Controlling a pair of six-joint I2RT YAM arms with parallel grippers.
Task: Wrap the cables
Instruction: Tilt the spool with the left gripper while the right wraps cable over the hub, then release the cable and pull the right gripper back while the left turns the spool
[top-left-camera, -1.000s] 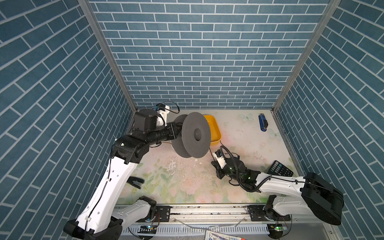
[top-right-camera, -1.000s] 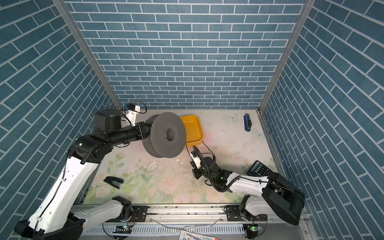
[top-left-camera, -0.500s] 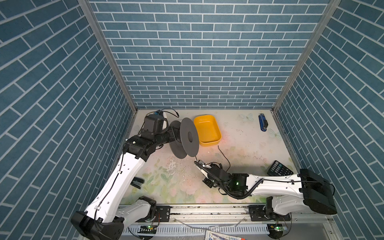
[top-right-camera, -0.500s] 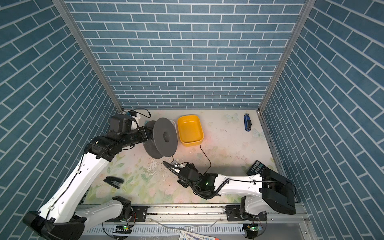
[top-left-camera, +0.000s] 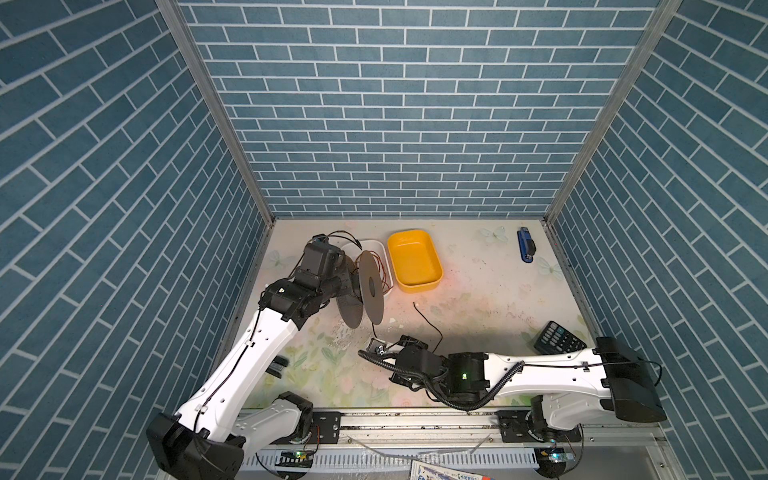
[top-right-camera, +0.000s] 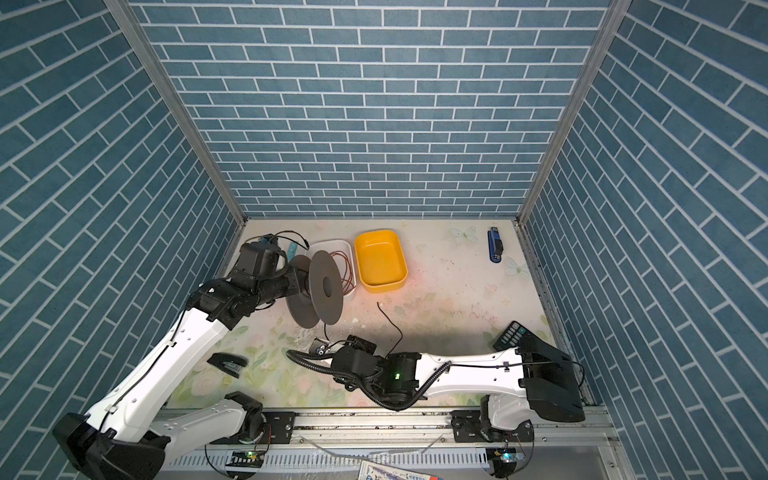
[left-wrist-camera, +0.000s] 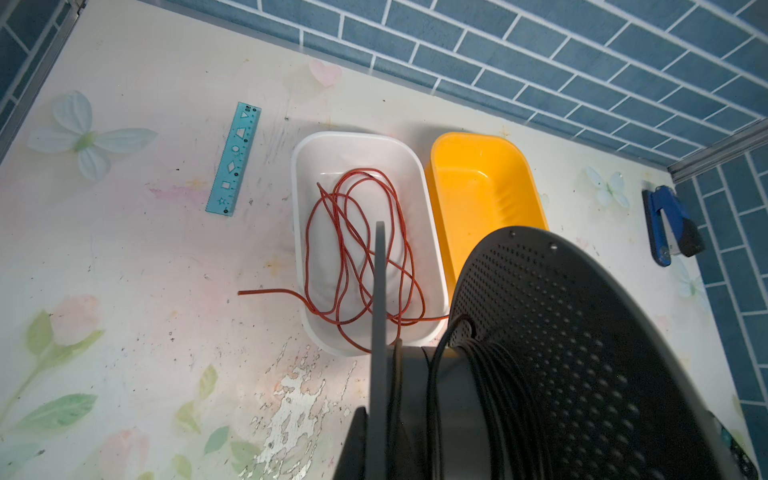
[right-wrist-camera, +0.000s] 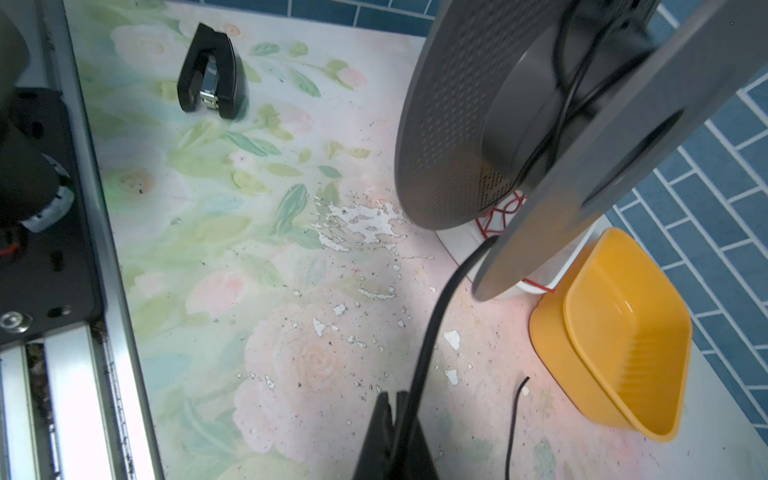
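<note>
Left gripper (left-wrist-camera: 376, 424): jaws pressed onto one flange of the grey spool (top-left-camera: 372, 293); the spool is carried clear of the table (top-left-camera: 498, 299), axis roughly level, partly over the white tray (left-wrist-camera: 297, 208).

Right gripper (right-wrist-camera: 392, 399): fingers pressed together, pinching the black cable (right-wrist-camera: 432, 328) low over the table, just in front of the spool.

Black cable: several turns lie on the spool's hub in the left wrist view; one strand drops from between the flanges to the right gripper; in both top views the free tail curves across the table, and its end lies near the yellow tray (top-left-camera: 419, 286), not touching it.

Other items: reddish-brown wire (left-wrist-camera: 357, 249) coiled loosely in the white tray, one end trailing over the rim onto the table; yellow tray touching the white tray; teal ruler (left-wrist-camera: 235, 158) flat beside the white tray; blue stapler (top-left-camera: 525, 245) near the back right corner; calculator (top-left-camera: 557, 338) by the right arm; black stapler (top-right-camera: 228, 363) near the left arm.
</note>
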